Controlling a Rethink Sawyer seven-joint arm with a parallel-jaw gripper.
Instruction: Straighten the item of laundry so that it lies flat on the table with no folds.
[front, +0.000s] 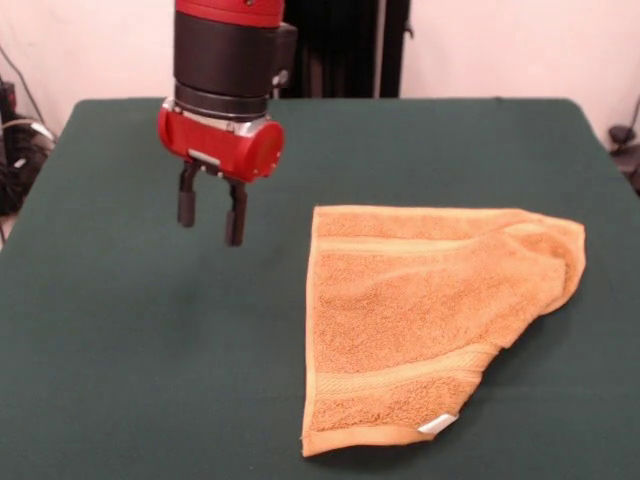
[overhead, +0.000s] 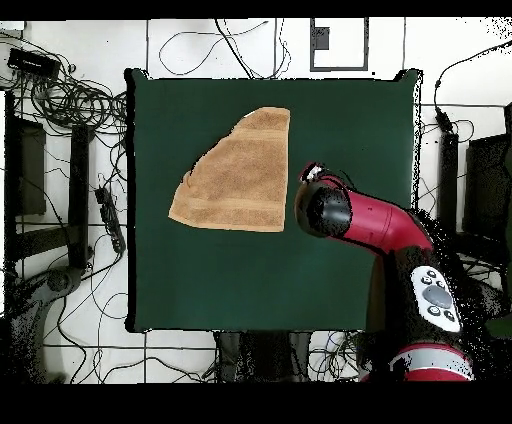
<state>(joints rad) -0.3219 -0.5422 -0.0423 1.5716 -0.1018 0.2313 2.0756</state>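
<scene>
Hovering above bare tabletop (front: 120, 400) at upper left of the front frame, pincer (front: 211, 217) fingers apart and holding nothing, towel (front: 420, 320) lying right of centre with one corner folded over, likely lining up for an edge grasp.

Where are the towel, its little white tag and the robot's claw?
towel (front: 400, 310), front view, middle of the cloth.
white tag (front: 437, 424), front view, at the towel's near edge.
gripper (front: 211, 222), front view, between its fingertips.

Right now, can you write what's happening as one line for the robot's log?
gripper: open, empty, above table | towel: one corner folded over, not flat | contact: none | task: unfinished
</scene>
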